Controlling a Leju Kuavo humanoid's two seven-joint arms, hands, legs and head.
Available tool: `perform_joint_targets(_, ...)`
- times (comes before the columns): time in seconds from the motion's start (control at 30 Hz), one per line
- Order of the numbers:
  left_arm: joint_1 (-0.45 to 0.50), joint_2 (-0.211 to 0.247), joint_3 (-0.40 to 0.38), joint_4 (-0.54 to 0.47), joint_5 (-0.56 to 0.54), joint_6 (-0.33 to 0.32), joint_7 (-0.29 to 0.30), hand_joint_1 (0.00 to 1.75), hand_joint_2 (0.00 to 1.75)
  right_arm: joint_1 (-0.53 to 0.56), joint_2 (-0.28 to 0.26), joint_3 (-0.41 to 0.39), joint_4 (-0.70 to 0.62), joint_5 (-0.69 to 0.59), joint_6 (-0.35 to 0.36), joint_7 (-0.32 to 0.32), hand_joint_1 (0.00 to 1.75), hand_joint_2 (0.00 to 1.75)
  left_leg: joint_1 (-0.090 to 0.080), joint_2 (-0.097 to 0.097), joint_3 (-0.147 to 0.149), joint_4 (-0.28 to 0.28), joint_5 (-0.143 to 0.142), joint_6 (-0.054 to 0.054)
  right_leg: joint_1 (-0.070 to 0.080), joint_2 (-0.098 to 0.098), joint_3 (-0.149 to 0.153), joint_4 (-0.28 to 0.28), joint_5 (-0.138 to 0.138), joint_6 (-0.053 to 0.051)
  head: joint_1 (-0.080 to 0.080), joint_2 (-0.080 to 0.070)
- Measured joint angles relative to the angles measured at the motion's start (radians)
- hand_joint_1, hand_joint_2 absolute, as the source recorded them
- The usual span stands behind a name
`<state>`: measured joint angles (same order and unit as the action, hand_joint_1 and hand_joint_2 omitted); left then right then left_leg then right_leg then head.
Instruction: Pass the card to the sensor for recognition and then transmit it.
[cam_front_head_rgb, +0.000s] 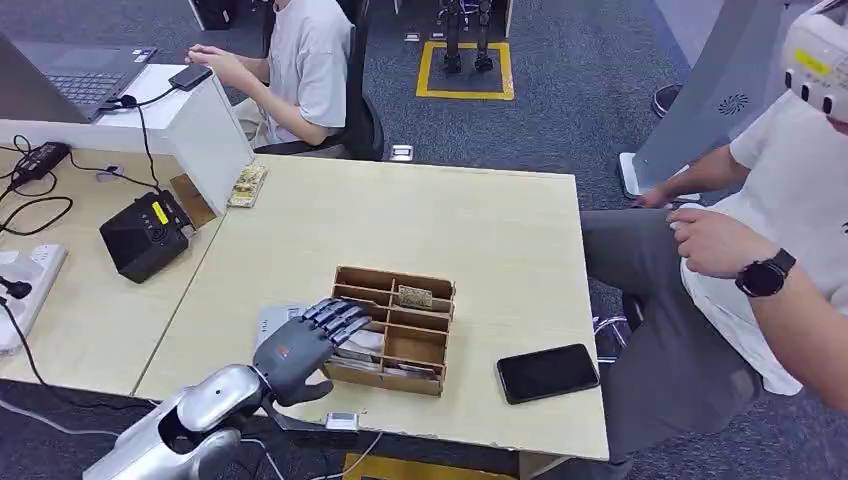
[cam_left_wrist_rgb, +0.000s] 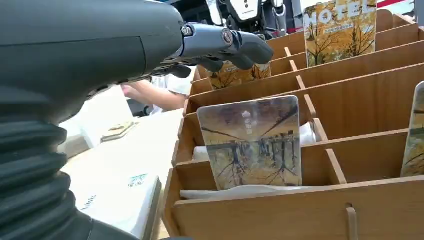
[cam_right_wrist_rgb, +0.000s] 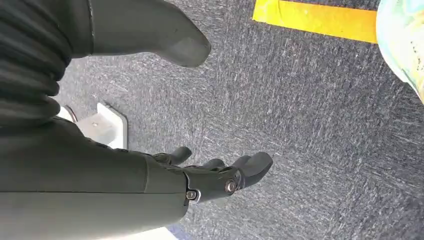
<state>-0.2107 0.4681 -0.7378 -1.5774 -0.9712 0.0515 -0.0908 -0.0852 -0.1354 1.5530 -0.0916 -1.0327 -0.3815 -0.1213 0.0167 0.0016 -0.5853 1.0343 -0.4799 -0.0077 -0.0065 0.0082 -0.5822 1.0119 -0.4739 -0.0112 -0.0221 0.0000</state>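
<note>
A wooden card box (cam_front_head_rgb: 392, 330) with several slots sits near the table's front edge. Cards with an autumn-tree print stand in it; one card (cam_left_wrist_rgb: 252, 142) stands upright in a near slot, another marked MOTEL (cam_left_wrist_rgb: 341, 29) farther back. My left hand (cam_front_head_rgb: 305, 345) hovers at the box's left side, fingers (cam_left_wrist_rgb: 225, 42) stretched over the slots, holding nothing. The black sensor unit (cam_front_head_rgb: 145, 235) with a yellow label sits on the left desk. My right hand (cam_right_wrist_rgb: 210, 177) hangs open over the carpet floor.
A black phone (cam_front_head_rgb: 547, 372) lies right of the box. A white booklet (cam_left_wrist_rgb: 117, 202) lies left of it. A seated person (cam_front_head_rgb: 770, 250) is at the right, another (cam_front_head_rgb: 300, 60) at the back. Cables and a laptop (cam_front_head_rgb: 75, 75) crowd the left desk.
</note>
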Motion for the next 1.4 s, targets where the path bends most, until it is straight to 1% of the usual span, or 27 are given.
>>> perform_joint_targets(0.1, 0.0, 0.0, 0.0, 0.0, 0.022, -0.008, -0.02, 0.0, 1.75, 0.0, 0.0, 0.0, 0.0, 0.0, 0.0, 0.0, 0.0, 1.75, 0.0, 0.0, 0.0, 0.0, 0.0, 0.0, 0.0, 0.0, 0.0, 0.0, 0.0, 0.0, 0.0, 0.0)
perform_joint_targets(0.27, 0.0, 0.0, 0.0, -0.001, 0.029, -0.009, -0.028, 0.0, 1.75, 0.0, 0.0, 0.0, 0.0, 0.0, 0.0, 0.002, 0.0, 1.75, 0.0, 0.0, 0.0, 0.0, 0.0, 0.0, 0.0, 0.0, 0.0, 0.0, 0.0, 0.0, 0.0, 0.0)
perform_joint_targets(1.13, 0.0, -0.01, 0.0, -0.005, 0.035, -0.008, -0.032, 0.0, 1.75, 0.0, 0.0, 0.0, 0.0, 0.0, 0.0, 0.001, 0.0, 1.75, 0.0, 0.0, 0.0, 0.0, 0.0, 0.0, 0.0, 0.0, 0.0, 0.0, 0.0, 0.0, 0.0, 0.0)
perform_joint_targets(1.17, 0.0, -0.01, 0.0, -0.005, 0.035, -0.008, -0.032, 0.66, 1.75, 0.0, 0.0, 0.0, 0.0, 0.0, 0.0, 0.001, 0.0, 1.75, 0.0, 0.0, 0.0, 0.0, 0.0, 0.0, 0.0, 0.0, 0.0, 0.0, 0.0, 0.0, 0.0, 0.0)
perform_joint_targets(1.2, 0.0, -0.01, 0.0, -0.005, 0.035, -0.008, -0.032, 1.68, 1.75, 0.0, 0.0, 0.0, 0.0, 0.0, 0.0, 0.001, 0.0, 1.75, 0.0, 0.0, 0.0, 0.0, 0.0, 0.0, 0.0, 0.0, 0.0, 0.0, 0.0, 0.0, 0.0, 0.0)
perform_joint_targets(1.23, 0.0, -0.01, 0.0, -0.005, 0.035, -0.009, -0.032, 1.75, 1.75, 0.0, 0.0, 0.0, 0.0, 0.0, 0.0, 0.001, 0.0, 1.75, 0.0, 0.0, 0.0, 0.0, 0.0, 0.0, 0.0, 0.0, 0.0, 0.0, 0.0, 0.0, 0.0, 0.0)
perform_joint_targets(1.4, 0.0, -0.01, 0.0, -0.005, 0.035, -0.009, -0.032, 1.75, 1.75, 0.0, 0.0, 0.0, 0.0, 0.0, 0.0, 0.001, 0.0, 1.75, 0.0, 0.0, 0.0, 0.0, 0.0, 0.0, 0.0, 0.0, 0.0, 0.0, 0.0, 0.0, 0.0, 0.0)
